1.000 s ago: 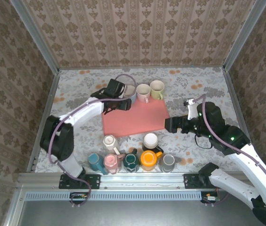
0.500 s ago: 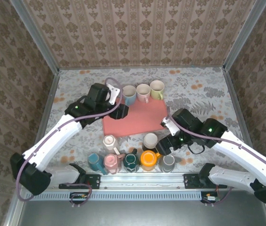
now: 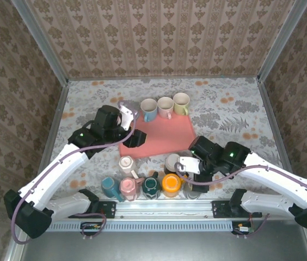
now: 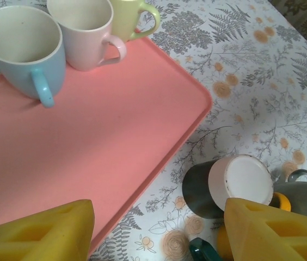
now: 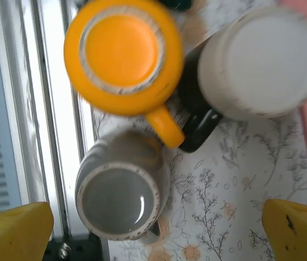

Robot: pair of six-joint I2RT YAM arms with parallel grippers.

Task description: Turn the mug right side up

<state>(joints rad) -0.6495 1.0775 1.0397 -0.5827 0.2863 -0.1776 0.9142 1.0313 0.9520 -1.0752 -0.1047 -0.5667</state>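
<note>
The top camera looks down from high at the near side over the whole floral table (image 3: 235, 109). The left wrist camera slants closely across the pink rectangular tray (image 4: 88, 136); the right wrist camera faces straight down, closer. Both share the upside-down dark white-based mug (image 5: 257, 60).

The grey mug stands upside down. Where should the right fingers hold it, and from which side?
Probably grip the grey mug across its round body, coming straight down from above: its flat base faces up, and the orange mug crowds one side.
</note>
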